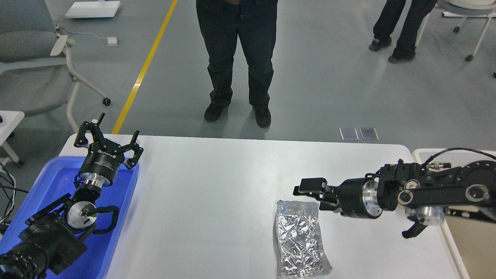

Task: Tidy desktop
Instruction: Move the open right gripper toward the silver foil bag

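Observation:
The white desktop (213, 201) fills the middle of the head view. A crinkled silver foil bag (300, 238) lies on it, right of centre, near the front edge. My right gripper (308, 190) reaches in from the right, well above the desktop, over the bag's far end. Its fingers look parted and nothing is between them. My left gripper (108, 135) is open and empty. It points about level, toward the far side, above the far end of the blue tray (46, 186).
An off-white bin (420, 154) with a beige inside stands at the desktop's right edge, partly under my right arm. A person's legs (236, 62) stand just beyond the far edge. A grey chair (35, 58) is at the far left.

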